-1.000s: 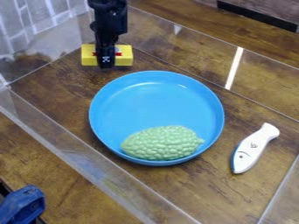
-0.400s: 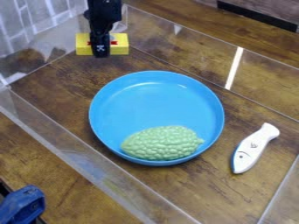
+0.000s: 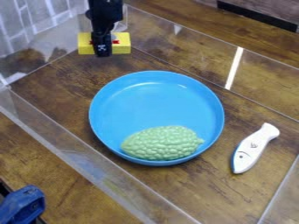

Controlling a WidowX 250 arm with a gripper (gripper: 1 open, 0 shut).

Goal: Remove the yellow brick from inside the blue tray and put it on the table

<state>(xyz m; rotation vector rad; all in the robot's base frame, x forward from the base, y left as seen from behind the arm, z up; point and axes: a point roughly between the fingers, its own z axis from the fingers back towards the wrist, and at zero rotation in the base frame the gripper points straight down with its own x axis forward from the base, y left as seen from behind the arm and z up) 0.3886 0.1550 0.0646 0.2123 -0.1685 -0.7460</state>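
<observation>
My single black arm entering from the top edge at upper left, wrist angled steeply downward, my gripper (image 3: 103, 48) at the far side of the workspace, jaws partly closed on the yellow brick (image 3: 103, 42), black fingers (image 3: 103, 39) crossing its top face

A dark wood-grain bench (image 3: 70, 105) fills the view, fenced by clear acrylic walls (image 3: 47, 131) that catch bright streaks of overhead light. A blue cloth-like object (image 3: 17, 206) sits outside, bottom left.
</observation>
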